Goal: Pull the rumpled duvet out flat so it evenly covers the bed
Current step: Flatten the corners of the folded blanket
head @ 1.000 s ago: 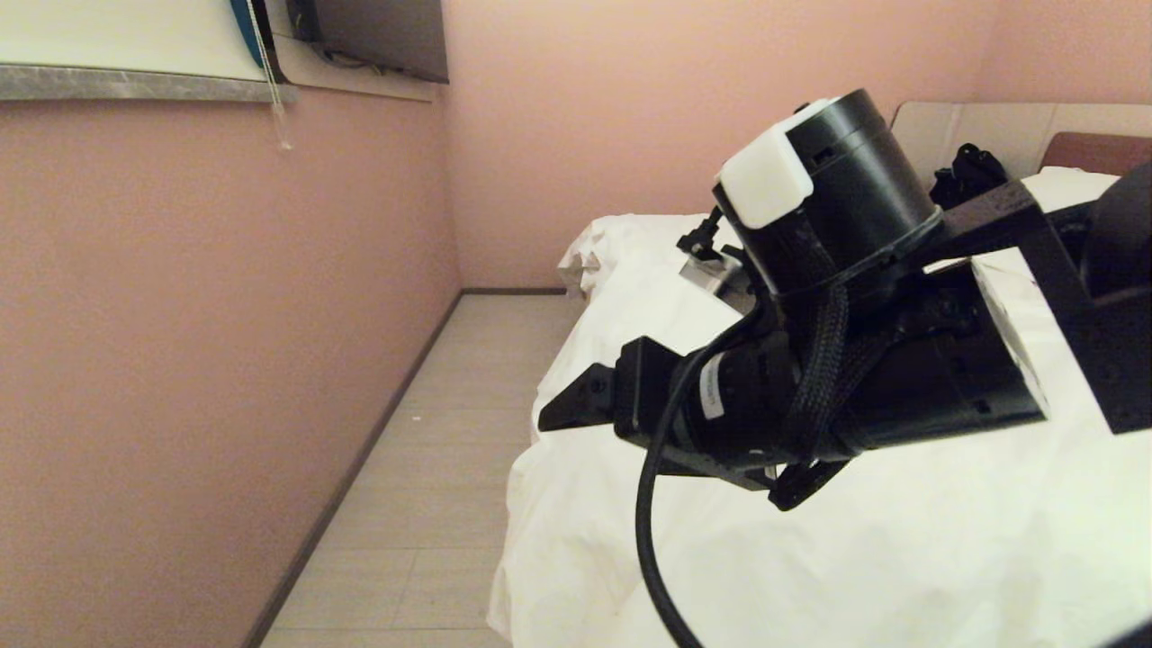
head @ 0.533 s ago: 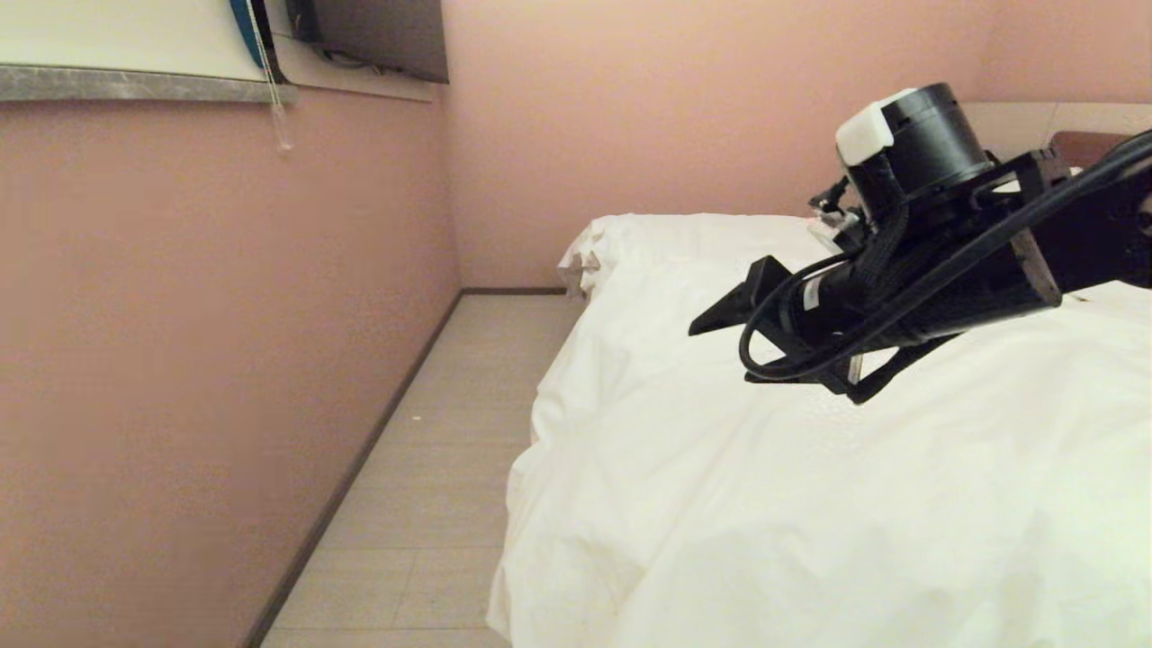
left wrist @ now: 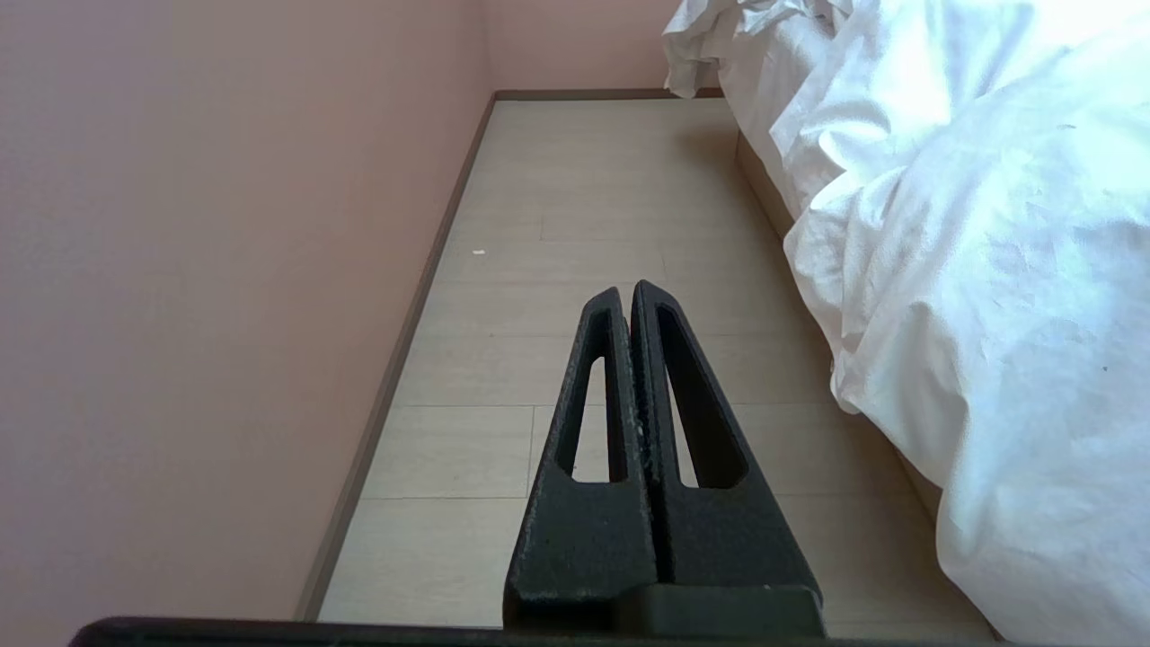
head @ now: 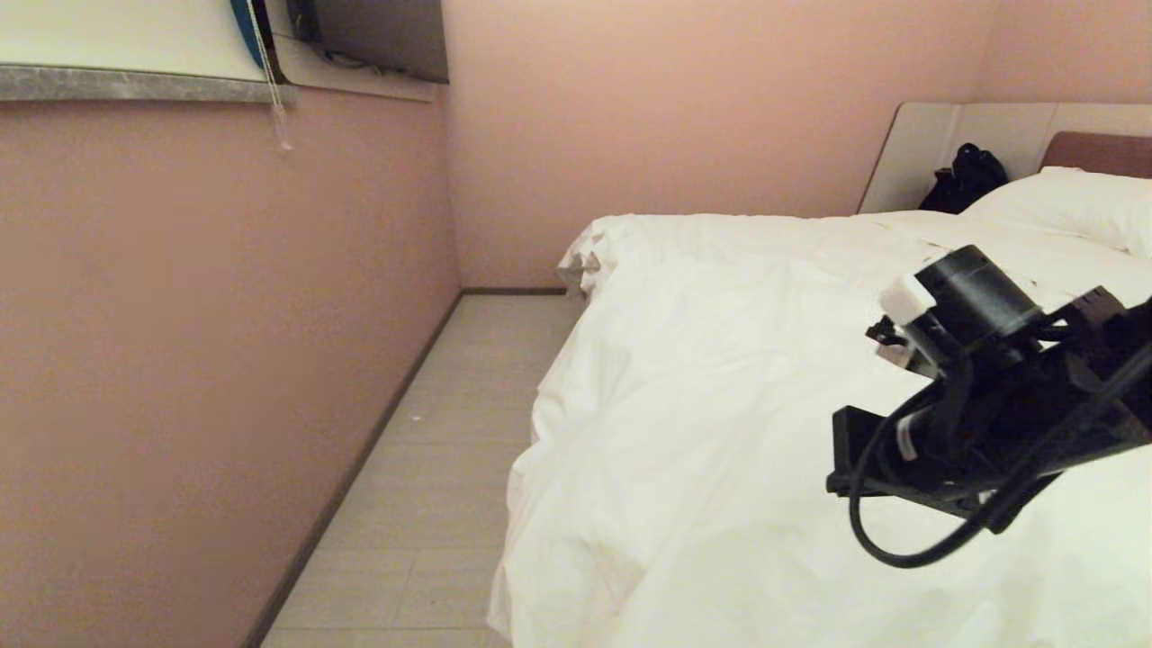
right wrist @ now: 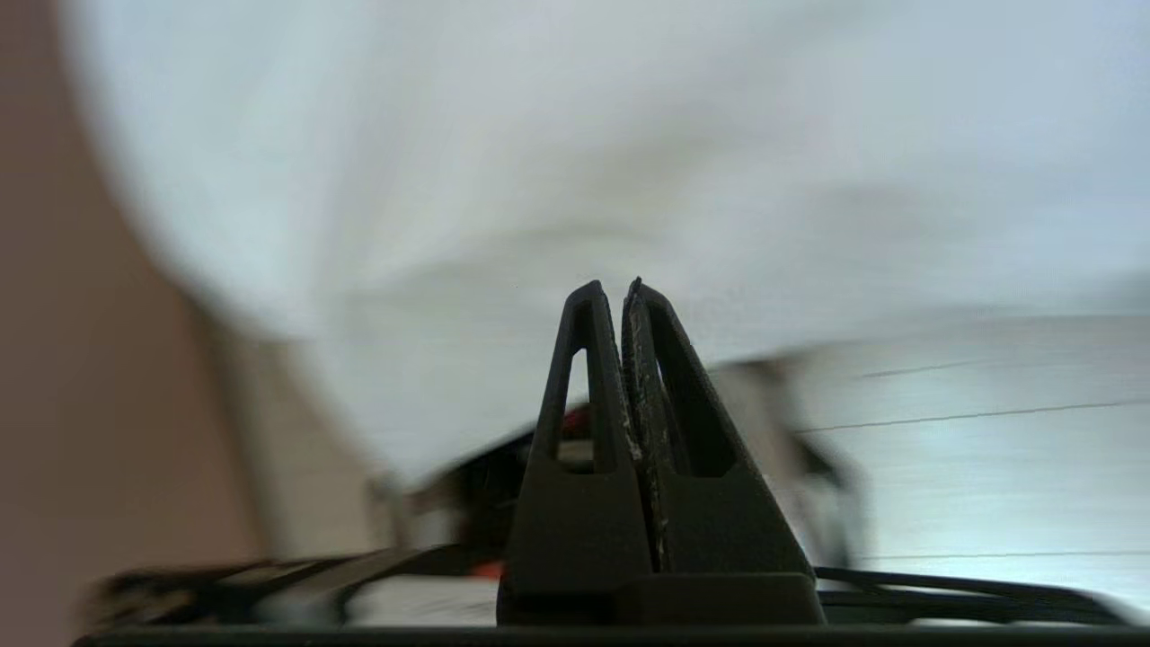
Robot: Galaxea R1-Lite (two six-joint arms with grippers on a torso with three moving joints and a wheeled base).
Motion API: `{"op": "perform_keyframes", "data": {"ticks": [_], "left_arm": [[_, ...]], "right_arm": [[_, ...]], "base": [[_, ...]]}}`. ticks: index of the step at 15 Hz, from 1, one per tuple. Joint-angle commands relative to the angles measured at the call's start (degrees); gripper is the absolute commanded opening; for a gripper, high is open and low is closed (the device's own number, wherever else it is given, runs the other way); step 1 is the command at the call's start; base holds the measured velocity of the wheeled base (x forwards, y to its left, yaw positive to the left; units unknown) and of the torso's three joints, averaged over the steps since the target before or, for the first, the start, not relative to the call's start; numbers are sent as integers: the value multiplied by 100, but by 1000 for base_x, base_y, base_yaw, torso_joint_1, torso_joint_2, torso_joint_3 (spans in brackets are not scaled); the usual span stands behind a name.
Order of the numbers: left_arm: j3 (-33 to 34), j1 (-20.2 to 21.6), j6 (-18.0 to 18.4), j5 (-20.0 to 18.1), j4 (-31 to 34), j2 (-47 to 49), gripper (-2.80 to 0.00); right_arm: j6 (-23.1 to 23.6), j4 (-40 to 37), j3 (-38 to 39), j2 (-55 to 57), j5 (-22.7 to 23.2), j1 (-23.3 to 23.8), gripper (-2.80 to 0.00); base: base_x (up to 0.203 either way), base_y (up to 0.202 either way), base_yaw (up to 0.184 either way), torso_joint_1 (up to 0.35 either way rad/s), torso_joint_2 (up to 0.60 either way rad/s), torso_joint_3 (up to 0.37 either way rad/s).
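Observation:
The white duvet (head: 738, 432) lies spread over the bed with soft wrinkles, and its side hangs down towards the floor (left wrist: 988, 225). A rumpled bunch sits at the far corner (head: 585, 261). The bed's brown headboard (head: 1093, 148) shows at the far right. My right arm (head: 981, 405) hovers above the duvet at the right. The right gripper (right wrist: 613, 286) is shut with nothing between its fingers, pointing at the duvet's hanging edge (right wrist: 539, 180). My left gripper (left wrist: 624, 289) is shut and empty, parked over the floor beside the bed.
A pink wall (head: 225, 360) runs close along the bed's left side, leaving a narrow strip of pale floor (head: 432, 468). A white pillow (head: 1071, 202) and a black bag (head: 967, 175) lie at the head end. A stone ledge (head: 135, 83) juts out from the wall.
My right arm has swung from the middle of the head view to the right and down, closer to the duvet. The duvet and the left gripper have not moved.

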State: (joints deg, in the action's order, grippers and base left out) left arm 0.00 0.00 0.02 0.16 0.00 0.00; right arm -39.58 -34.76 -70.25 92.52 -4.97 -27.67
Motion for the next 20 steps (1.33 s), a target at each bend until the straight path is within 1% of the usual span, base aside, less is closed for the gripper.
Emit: {"op": "perform_keyframes", "data": {"ticks": [1, 2, 4, 6, 7, 9, 10, 14, 15, 16, 19, 20], "left_arm": [[0, 0, -2, 2, 0, 0, -280], [0, 0, -2, 2, 0, 0, -280], [0, 0, -2, 2, 0, 0, -280], [0, 0, 6, 2, 0, 0, -280], [0, 0, -2, 2, 0, 0, -280], [0, 0, -2, 2, 0, 0, -280], [0, 0, -2, 2, 0, 0, -280], [0, 0, -2, 2, 0, 0, -280], [0, 0, -2, 2, 0, 0, -280], [0, 0, -2, 2, 0, 0, -280], [0, 0, -2, 2, 0, 0, -280], [0, 0, -2, 2, 0, 0, -280]], "right_arm": [[3622, -25, 377, -641, -1056, 238, -280], [4122, -20, 532, -889, -1098, 410, -280], [5047, -16, 817, -1285, -1155, 921, -280], [5771, 3, 1036, -1467, -1142, 1547, -280], [5993, 46, 1191, -1535, -1125, 1802, -280], [6179, 259, 1468, -1582, -1074, 2319, -280], [6224, 458, 1660, -1569, -971, 2538, -280], [6046, 1439, 2558, -1535, -382, 3223, -280], [5992, 1619, 2673, -1538, -252, 3400, -280], [5955, 1751, 2737, -1540, -84, 3665, -280], [5953, 1881, 2757, -1492, 685, 4466, -280], [5959, 1890, 2758, -1429, 1008, 4674, 0]], "base": [[0, 0, 0, 0, 0, 0], [0, 0, 0, 0, 0, 0], [0, 0, 0, 0, 0, 0], [0, 0, 0, 0, 0, 0], [0, 0, 0, 0, 0, 0], [0, 0, 0, 0, 0, 0], [0, 0, 0, 0, 0, 0], [0, 0, 0, 0, 0, 0], [0, 0, 0, 0, 0, 0], [0, 0, 0, 0, 0, 0], [0, 0, 0, 0, 0, 0], [0, 0, 0, 0, 0, 0]]}}
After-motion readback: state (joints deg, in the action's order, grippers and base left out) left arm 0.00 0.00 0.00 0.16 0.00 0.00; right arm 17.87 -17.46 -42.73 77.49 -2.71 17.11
